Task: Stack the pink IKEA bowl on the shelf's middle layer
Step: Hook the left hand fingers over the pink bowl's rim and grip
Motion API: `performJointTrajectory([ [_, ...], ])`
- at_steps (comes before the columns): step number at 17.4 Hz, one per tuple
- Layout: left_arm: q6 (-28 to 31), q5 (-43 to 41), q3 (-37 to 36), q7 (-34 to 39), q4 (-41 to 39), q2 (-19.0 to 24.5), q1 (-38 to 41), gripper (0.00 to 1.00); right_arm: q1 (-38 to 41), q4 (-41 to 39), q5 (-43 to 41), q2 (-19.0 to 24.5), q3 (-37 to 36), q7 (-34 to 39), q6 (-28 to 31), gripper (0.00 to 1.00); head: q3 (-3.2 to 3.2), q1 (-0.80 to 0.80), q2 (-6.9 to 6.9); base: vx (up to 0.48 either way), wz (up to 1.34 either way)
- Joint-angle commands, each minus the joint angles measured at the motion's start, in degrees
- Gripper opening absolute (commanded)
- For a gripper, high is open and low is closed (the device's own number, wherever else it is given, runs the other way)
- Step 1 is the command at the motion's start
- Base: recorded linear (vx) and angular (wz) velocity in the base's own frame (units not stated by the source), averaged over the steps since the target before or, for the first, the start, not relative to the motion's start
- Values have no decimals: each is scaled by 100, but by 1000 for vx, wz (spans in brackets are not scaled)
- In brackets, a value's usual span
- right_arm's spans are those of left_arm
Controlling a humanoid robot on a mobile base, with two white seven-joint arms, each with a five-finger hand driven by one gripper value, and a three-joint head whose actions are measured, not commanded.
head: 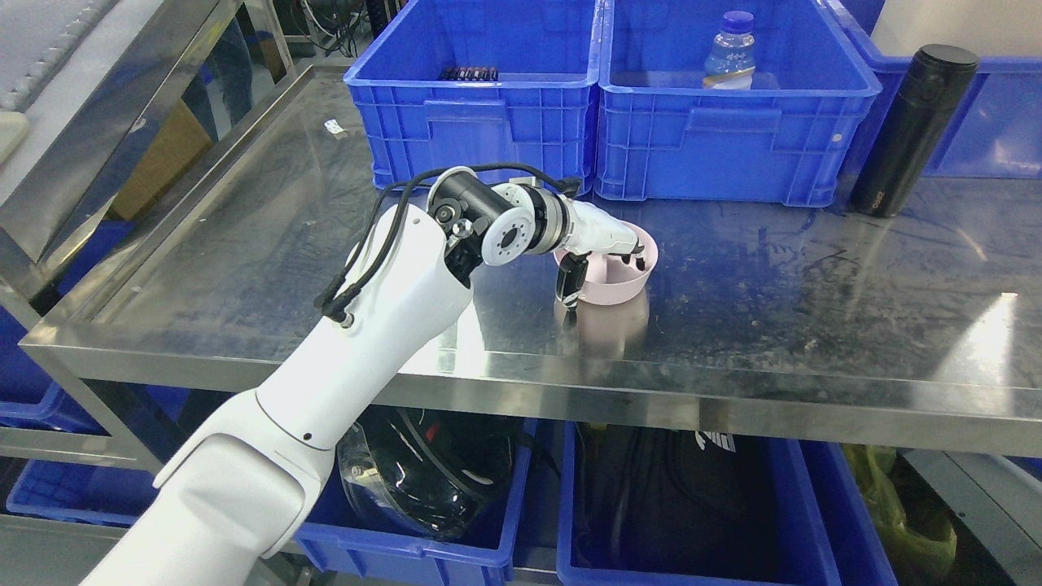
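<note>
Pink plastic sits pinched in your left hand [601, 244]: the fingers hook over the near rim and reach into the pink bowl [609, 270], while the dark thumb [570, 285] presses down the outside wall on the side nearest you. That over-the-rim pinch looks chosen because the wall is thin and flared, so a clamp across it gives a firmer hold than a wrap around the body would. The bowl rests, or very nearly rests, on the steel shelf [773, 325], near the middle of the surface and well back from the front edge; its pale reflection shows directly beneath it. You cannot tell from this view whether the base is fully seated.

Count what you have. One pink bowl only, as far as the picture shows; if a second is nested under it, the wall hides the seam. Behind it stand two blue crates, the left crate [476, 122] and the right crate [733, 138] side by side, touching, pushed to the back so the front of the shelf stays free for work. The right crate holds one plastic bottle [731, 53]. One black flask [912, 130] stands upright just beside that crate, with a third blue bin behind it. Your right arm does not show.
</note>
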Motion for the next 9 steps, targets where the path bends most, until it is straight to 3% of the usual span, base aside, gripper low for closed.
performJointTrajectory([
  [1, -723, -50, 624, -73, 664, -365, 299, 44, 18, -100, 0, -100, 0, 2, -1, 100, 0, 0, 0, 22, 37],
  [3, -1310, 20, 1010, -151, 690, -365, 352, 11, 18, -100, 0, -100, 0, 2, -1, 100, 0, 0, 0, 20, 73],
  [4, -1653, 21, 1282, -195, 716, -365, 387, 2, 18, -100, 0, -100, 0, 2, -1, 100, 0, 0, 0, 17, 109],
  [9, -2796, 64, 2923, -91, 375, -365, 396, 0, 26, -100, 0, -100, 0, 2, -1, 100, 0, 0, -1, 20, 78],
])
